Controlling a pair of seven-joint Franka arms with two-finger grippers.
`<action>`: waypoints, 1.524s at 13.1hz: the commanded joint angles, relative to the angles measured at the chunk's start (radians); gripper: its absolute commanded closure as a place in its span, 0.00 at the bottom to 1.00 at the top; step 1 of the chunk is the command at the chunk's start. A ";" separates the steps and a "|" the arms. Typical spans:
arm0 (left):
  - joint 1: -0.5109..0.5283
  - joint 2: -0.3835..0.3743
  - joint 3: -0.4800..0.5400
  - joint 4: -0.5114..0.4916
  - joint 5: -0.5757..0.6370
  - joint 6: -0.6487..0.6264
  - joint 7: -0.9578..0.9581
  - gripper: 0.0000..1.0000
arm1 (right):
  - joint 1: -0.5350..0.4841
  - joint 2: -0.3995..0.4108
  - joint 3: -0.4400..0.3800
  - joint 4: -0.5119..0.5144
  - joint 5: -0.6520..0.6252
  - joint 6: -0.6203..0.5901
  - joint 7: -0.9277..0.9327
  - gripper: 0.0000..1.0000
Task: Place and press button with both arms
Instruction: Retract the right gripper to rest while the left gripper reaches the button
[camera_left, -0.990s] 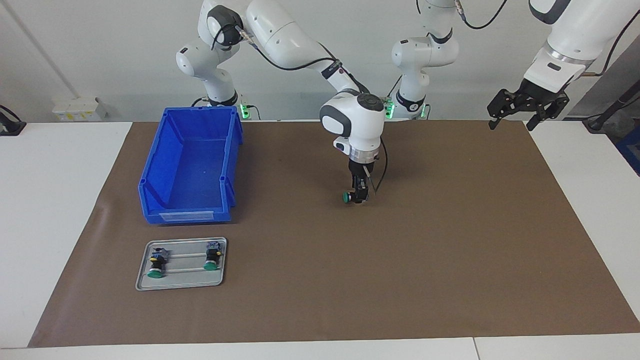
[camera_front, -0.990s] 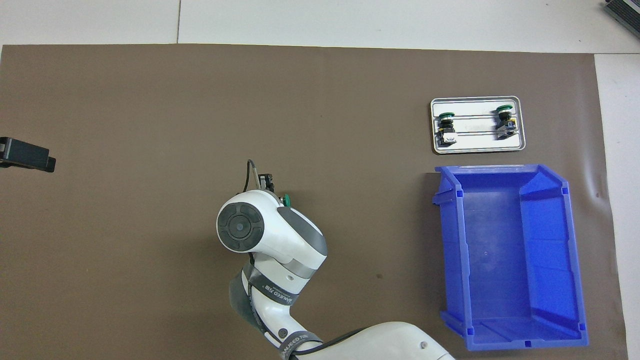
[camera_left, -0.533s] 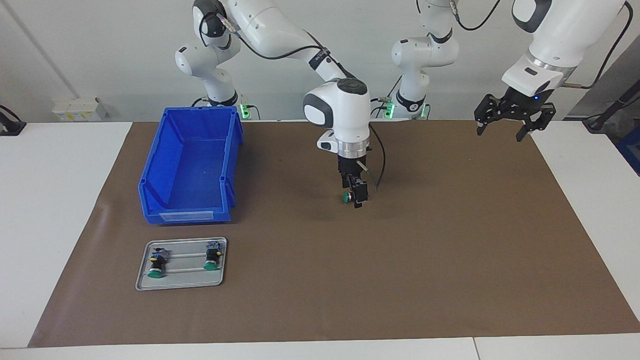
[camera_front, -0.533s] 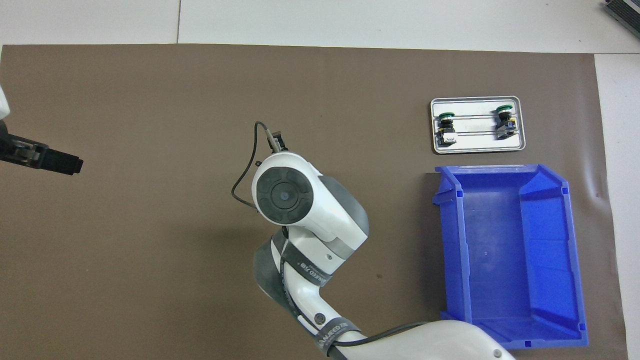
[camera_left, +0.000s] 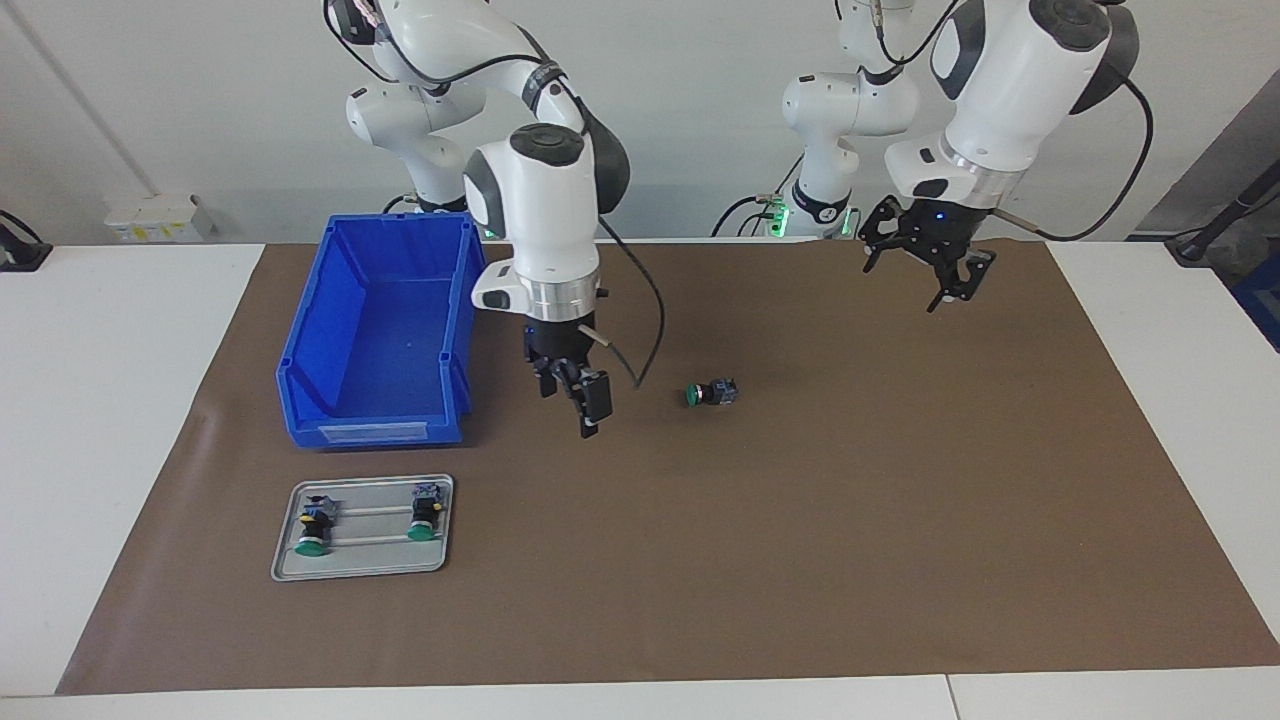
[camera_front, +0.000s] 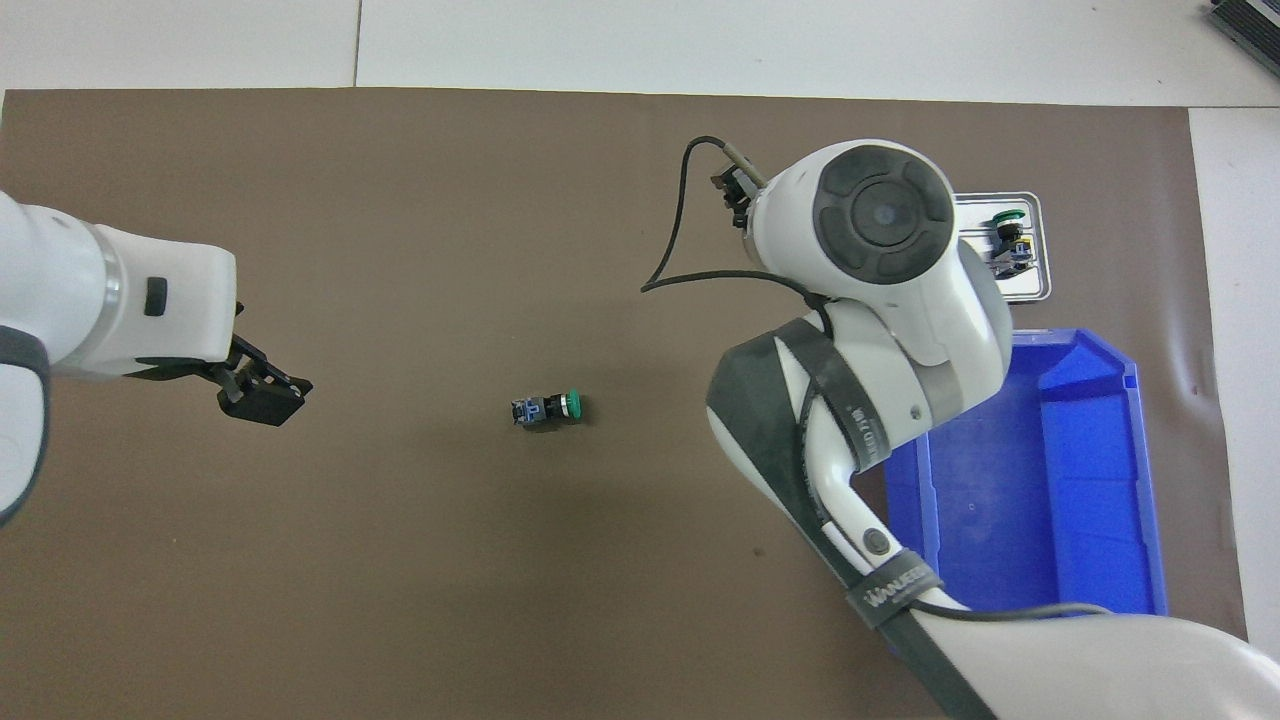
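One button (camera_left: 710, 393) lies on its side on the brown mat, about mid-table, green cap toward the right arm's end; it also shows in the overhead view (camera_front: 545, 408). My right gripper (camera_left: 570, 398) is open and empty, raised over the mat between the blue bin and this button. In the overhead view its arm hides it. My left gripper (camera_left: 925, 268) is open and empty, up in the air over the mat toward the left arm's end; it also shows in the overhead view (camera_front: 262, 395). Neither gripper touches the button.
A blue bin (camera_left: 300, 340) stands at the right arm's end (camera_front: 1100, 450). A grey tray (camera_left: 360, 572), farther from the robots than the bin, holds two more buttons (camera_left: 312, 530) (camera_left: 424, 518). In the overhead view the right arm covers most of the tray (camera_front: 1035, 290).
The right gripper let go of the button on the mat, rose and swung toward the bin. The left gripper came in from its end of the table toward the middle.
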 joint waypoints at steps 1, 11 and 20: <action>-0.071 0.011 0.015 -0.060 -0.038 0.086 0.147 0.00 | -0.113 -0.083 0.015 -0.037 0.072 -0.063 -0.262 0.00; -0.314 0.129 0.015 -0.258 -0.049 0.451 0.221 0.00 | -0.414 -0.318 0.004 -0.014 0.103 -0.443 -1.095 0.00; -0.395 0.324 0.019 -0.229 -0.050 0.614 0.139 0.01 | -0.456 -0.340 0.005 -0.003 0.111 -0.616 -1.229 0.00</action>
